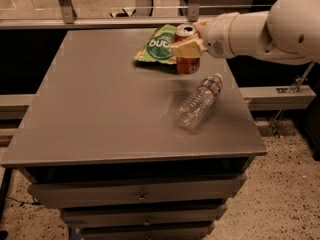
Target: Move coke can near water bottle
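The coke can (187, 63) is red-orange with a silver top, upright in my gripper (190, 43), which is shut on its upper part. The can hangs just above the grey table (100, 114), at the back right. The water bottle (199, 103) lies on its side on the table, clear and crinkled, its white cap pointing to the back right. The can's bottom is a short way up and to the left of the bottle's cap. My white arm (265, 26) reaches in from the right.
A green snack bag (157, 45) lies flat at the back of the table, just left of and behind the can. The table's right edge runs close to the bottle. Drawers (140, 196) sit under the tabletop. A rail and metal posts stand behind the table.
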`<state>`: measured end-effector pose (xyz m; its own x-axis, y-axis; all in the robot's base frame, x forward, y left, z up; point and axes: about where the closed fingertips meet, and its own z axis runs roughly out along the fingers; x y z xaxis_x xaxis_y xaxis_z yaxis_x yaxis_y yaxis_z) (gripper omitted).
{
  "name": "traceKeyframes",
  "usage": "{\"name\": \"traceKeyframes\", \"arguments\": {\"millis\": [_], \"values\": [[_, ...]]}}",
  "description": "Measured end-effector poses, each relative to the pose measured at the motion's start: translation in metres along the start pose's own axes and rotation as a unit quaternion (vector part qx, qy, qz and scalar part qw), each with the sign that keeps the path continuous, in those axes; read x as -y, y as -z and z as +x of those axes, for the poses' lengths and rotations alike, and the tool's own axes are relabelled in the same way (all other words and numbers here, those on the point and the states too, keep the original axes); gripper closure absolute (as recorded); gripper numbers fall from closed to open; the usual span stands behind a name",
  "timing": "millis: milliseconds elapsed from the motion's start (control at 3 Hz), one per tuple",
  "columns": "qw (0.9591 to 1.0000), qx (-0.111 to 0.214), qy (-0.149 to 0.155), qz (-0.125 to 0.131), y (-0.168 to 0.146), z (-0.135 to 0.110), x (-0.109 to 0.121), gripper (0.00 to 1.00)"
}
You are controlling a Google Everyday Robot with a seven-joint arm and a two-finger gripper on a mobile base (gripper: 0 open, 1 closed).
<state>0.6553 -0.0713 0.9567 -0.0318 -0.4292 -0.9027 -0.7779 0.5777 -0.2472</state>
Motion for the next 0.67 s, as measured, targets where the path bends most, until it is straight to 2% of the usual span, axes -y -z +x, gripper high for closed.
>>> {"name": "traceKeyframes", "arguments": {"millis": [333, 667], "values": [[0.9997, 0.014, -0.011, 0.016, -0.016, 0.014, 0.026, 1.00], [0.9995, 0.008, -0.014, 0.026, -0.020, 0.025, 0.044, 1.00]]}}
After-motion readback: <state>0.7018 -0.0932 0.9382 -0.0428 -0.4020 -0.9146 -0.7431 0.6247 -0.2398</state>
